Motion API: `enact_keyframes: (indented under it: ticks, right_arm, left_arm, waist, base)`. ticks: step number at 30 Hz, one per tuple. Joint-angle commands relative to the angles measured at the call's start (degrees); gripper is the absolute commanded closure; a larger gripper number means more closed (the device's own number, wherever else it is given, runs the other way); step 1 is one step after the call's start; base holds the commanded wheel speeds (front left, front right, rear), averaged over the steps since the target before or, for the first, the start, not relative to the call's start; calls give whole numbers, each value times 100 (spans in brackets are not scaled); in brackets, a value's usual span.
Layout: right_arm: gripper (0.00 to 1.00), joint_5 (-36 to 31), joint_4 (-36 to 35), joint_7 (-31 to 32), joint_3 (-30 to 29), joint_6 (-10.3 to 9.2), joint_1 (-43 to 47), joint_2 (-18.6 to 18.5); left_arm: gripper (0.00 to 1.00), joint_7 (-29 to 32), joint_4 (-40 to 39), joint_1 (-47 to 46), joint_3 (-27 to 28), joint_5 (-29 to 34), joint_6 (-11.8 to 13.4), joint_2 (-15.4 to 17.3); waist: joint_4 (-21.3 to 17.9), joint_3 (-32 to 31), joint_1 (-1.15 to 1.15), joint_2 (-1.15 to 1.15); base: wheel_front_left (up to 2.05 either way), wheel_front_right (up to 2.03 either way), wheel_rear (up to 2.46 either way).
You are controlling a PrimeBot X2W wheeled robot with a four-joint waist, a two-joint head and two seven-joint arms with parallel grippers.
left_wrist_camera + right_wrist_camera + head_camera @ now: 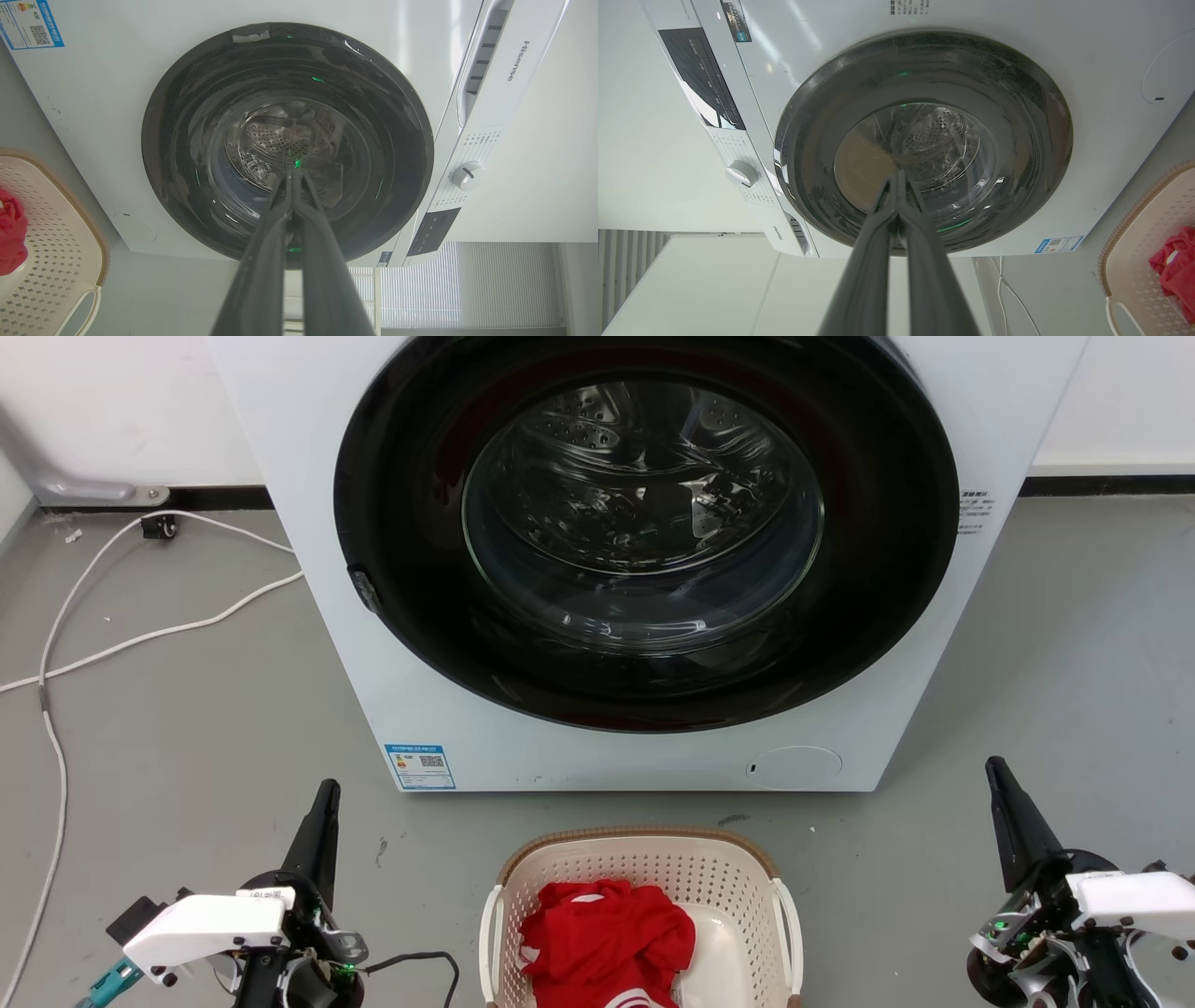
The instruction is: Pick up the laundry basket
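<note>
Closest to the robot, low in the head view: left gripper (327, 793) at lower left, right gripper (997, 770) at lower right, both pointing up toward the washer. Each wrist view shows its own two dark fingers pressed together at the tips, nothing between them.

Laundry basket (644, 870) sits on the grey floor (187, 756) between the two grippers, well apart from both and touching neither. Cream perforated walls, brown woven-look rim, a white handle on each side. A red garment (607, 938) with white markings lies bunched inside.

Just behind the basket stands a white front-load washing machine (392, 644). It has a big dark round door (644, 523), shut, with the steel drum visible through the glass. A blue energy label (420, 766) sits at its lower left corner and a round service flap (794, 767) at lower right.

A white cable (140, 639) trails over the floor on the robot's left, back to the wall.

The wrist views add what the head view cuts off: the washer's top panel with a control dial (467, 176), a dark display strip, and the Hisense logo (516, 60) on the drawer. The left wrist view catches the basket at its left edge, plus vertical blinds (467, 284) behind. The right wrist view catches the basket at its right edge.
</note>
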Motion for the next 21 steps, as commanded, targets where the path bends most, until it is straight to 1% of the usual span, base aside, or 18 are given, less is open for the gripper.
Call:
enact_keyframes:
  ticks: [1, 21]
  right_arm:
    - [100, -30, 4, 11, -8, 0, -69, 14]
    - [100, -31, 4, 12, -11, 0, -69, 16]
  left_arm:
    - [100, 11, 0, -41, 10, 3, -24, -3]
    - [100, 11, 0, -41, 10, 3, -24, -3]
  waist:
    - [0, 0, 0, 0]
    - [0, 0, 0, 0]
  base:
    - [0, 0, 0]
    - [0, 0, 0]
